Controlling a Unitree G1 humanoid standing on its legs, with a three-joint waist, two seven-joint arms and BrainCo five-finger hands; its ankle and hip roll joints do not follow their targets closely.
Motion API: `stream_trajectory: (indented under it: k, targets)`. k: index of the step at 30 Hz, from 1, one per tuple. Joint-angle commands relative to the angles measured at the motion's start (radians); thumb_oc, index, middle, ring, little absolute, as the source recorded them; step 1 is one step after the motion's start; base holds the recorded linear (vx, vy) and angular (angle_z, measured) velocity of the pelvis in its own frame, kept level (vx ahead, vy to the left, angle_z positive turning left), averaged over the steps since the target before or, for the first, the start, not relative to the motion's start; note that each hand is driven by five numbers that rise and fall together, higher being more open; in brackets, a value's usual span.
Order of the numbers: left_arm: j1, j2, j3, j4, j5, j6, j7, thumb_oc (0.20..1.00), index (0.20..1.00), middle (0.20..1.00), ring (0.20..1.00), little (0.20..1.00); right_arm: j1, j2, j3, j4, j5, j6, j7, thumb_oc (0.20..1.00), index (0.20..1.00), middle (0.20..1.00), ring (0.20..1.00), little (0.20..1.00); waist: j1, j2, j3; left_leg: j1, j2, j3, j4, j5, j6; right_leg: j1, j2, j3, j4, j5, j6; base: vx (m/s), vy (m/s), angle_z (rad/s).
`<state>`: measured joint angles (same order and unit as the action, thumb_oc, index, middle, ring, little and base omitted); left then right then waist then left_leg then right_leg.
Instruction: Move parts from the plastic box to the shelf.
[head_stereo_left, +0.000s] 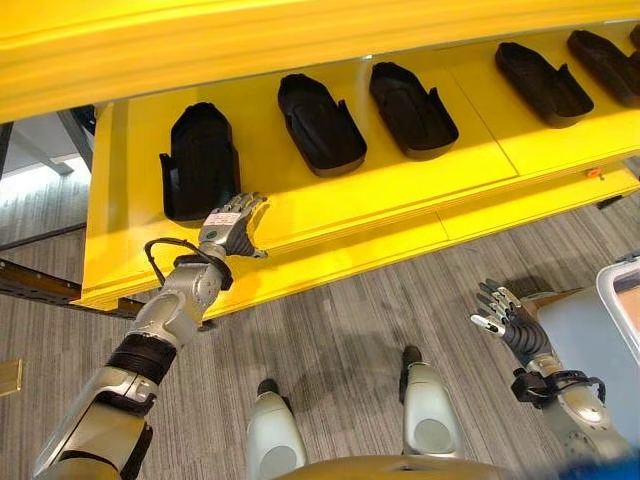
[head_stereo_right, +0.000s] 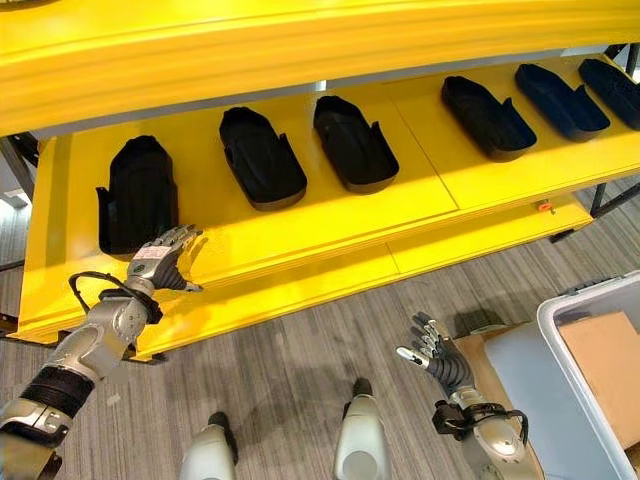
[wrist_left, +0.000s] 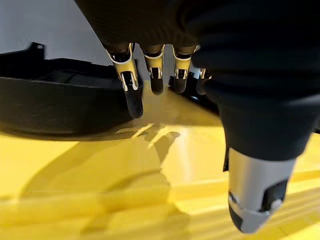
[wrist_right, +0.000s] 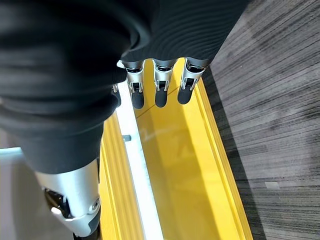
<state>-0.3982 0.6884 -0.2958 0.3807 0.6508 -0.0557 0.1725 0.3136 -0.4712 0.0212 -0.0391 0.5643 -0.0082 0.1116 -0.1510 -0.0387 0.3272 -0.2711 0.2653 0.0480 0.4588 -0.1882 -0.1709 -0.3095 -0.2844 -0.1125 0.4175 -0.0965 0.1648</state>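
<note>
Lining the yellow metal shelf (head_stereo_right: 300, 225) are several moulded black plastic parts (head_stereo_right: 262, 157); both the left hand (head_stereo_right: 160, 262) and right hand (head_stereo_right: 432, 358) hang slack-fingered and empty, more transfers likely

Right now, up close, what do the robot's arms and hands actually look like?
Both arms are silver-grey metal with black ribbed bands. Each palm sits under a dark ribbed cover. The left hand and right hand have slim silver fingers ending in dark rounded tips, plus a thicker silver thumb. A thin black cable loops beside the left wrist.
</note>
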Motion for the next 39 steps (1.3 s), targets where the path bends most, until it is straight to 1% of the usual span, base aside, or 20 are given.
stream_trajectory:
  k: [1, 4, 9, 17, 19, 20, 21, 25, 29, 34, 39]
  targets:
    - [-0.020, 0.082, 0.024, -0.076, -0.018, -0.036, 0.043, 1.000, 1.000, 1.000, 1.000, 1.000, 0.013, -0.003, -0.011, -0.054, -0.002, -0.064, 0.000, 1.000, 1.000, 1.000, 1.000, 1.000, 0.004, -0.021, -0.039, -0.063, -0.001, -0.021, -0.003, 0.061, 0.048, 0.077, -0.024, -0.009, 0.060, -0.096, -0.015, 0.00, 0.000, 0.00]
    - [0.042, 0.091, 0.071, -0.202, -0.052, -0.072, 0.031, 1.000, 1.000, 1.000, 1.000, 1.000, 0.012, 0.001, -0.016, -0.052, -0.001, -0.065, 0.004, 1.000, 1.000, 1.000, 1.000, 1.000, 0.012, -0.018, -0.039, -0.062, -0.002, -0.023, -0.005, 0.061, 0.048, 0.079, -0.023, -0.012, 0.061, -0.097, -0.016, 0.00, 0.000, 0.00]
    - [0.144, 0.096, 0.152, -0.313, -0.088, -0.093, 0.020, 1.000, 1.000, 1.000, 1.000, 1.000, 0.011, 0.004, -0.023, -0.052, -0.005, -0.065, 0.003, 1.000, 1.000, 1.000, 1.000, 1.000, 0.021, -0.017, -0.039, -0.062, -0.005, -0.026, -0.014, 0.068, 0.050, 0.082, -0.022, -0.016, 0.052, -0.091, -0.020, 0.00, 0.000, 0.00]
    - [0.318, 0.093, 0.295, -0.415, -0.139, -0.110, 0.035, 1.000, 1.000, 1.000, 1.000, 1.000, 0.004, 0.004, -0.031, -0.054, -0.009, -0.066, 0.003, 1.000, 1.000, 1.000, 1.000, 1.000, 0.043, -0.015, -0.027, -0.054, -0.003, -0.030, -0.015, 0.064, 0.052, 0.096, -0.024, -0.025, 0.052, -0.098, -0.022, 0.00, 0.000, 0.00]
    - [0.338, 0.092, 0.313, -0.428, -0.142, -0.113, 0.038, 1.000, 1.000, 1.000, 1.000, 1.000, 0.004, 0.004, -0.031, -0.055, -0.008, -0.067, 0.005, 1.000, 1.000, 1.000, 1.000, 1.000, 0.046, -0.015, -0.026, -0.054, -0.003, -0.031, -0.015, 0.064, 0.052, 0.097, -0.024, -0.026, 0.051, -0.097, -0.022, 0.00, 0.000, 0.00]
    - [0.390, 0.097, 0.351, -0.441, -0.133, -0.111, 0.047, 1.000, 1.000, 1.000, 1.000, 1.000, 0.002, 0.004, -0.036, -0.059, -0.010, -0.068, 0.002, 1.000, 1.000, 1.000, 1.000, 1.000, 0.054, -0.014, -0.021, -0.053, -0.004, -0.031, -0.014, 0.064, 0.053, 0.101, -0.025, -0.028, 0.049, -0.096, -0.022, 0.00, 0.000, 0.00]
    - [0.403, 0.096, 0.359, -0.439, -0.136, -0.109, 0.047, 1.000, 1.000, 1.000, 1.000, 1.000, 0.001, 0.003, -0.038, -0.058, -0.010, -0.066, 0.001, 1.000, 1.000, 1.000, 1.000, 1.000, 0.055, -0.014, -0.020, -0.053, -0.005, -0.031, -0.014, 0.064, 0.054, 0.102, -0.026, -0.028, 0.050, -0.096, -0.022, -0.01, 0.013, 0.05]
    - [0.425, 0.108, 0.374, -0.417, -0.122, -0.101, 0.047, 1.000, 1.000, 1.000, 1.000, 1.000, -0.004, -0.001, -0.037, -0.058, -0.018, -0.061, -0.001, 1.000, 1.000, 1.000, 1.000, 1.000, 0.058, -0.013, -0.017, -0.050, -0.008, -0.031, -0.012, 0.062, 0.055, 0.108, -0.029, -0.031, 0.048, -0.096, -0.021, 0.00, 0.003, 0.01]
    - [0.437, 0.114, 0.367, -0.372, -0.105, -0.090, 0.041, 1.000, 1.000, 1.000, 1.000, 1.000, -0.009, -0.001, -0.037, -0.056, -0.021, -0.061, -0.005, 1.000, 1.000, 1.000, 1.000, 1.000, 0.061, -0.012, -0.014, -0.053, -0.010, -0.032, -0.007, 0.061, 0.057, 0.107, -0.031, -0.032, 0.050, -0.095, -0.021, 0.00, 0.000, 0.00]
    - [0.429, 0.111, 0.331, -0.293, -0.081, -0.078, 0.032, 1.000, 1.000, 1.000, 1.000, 1.000, -0.012, 0.001, -0.036, -0.055, -0.024, -0.062, -0.005, 1.000, 1.000, 1.000, 1.000, 1.000, 0.062, -0.012, -0.012, -0.057, -0.012, -0.030, -0.002, 0.059, 0.060, 0.104, -0.032, -0.027, 0.051, -0.094, -0.020, 0.00, 0.000, 0.00]
    - [0.360, 0.102, 0.245, -0.161, -0.056, -0.065, 0.025, 1.000, 1.000, 1.000, 1.000, 1.000, -0.018, -0.001, -0.025, -0.057, -0.021, -0.067, -0.001, 1.000, 1.000, 1.000, 1.000, 1.000, 0.053, -0.013, -0.011, -0.063, -0.013, -0.027, 0.009, 0.055, 0.063, 0.095, -0.034, -0.020, 0.059, -0.095, -0.019, 0.00, 0.000, 0.00]
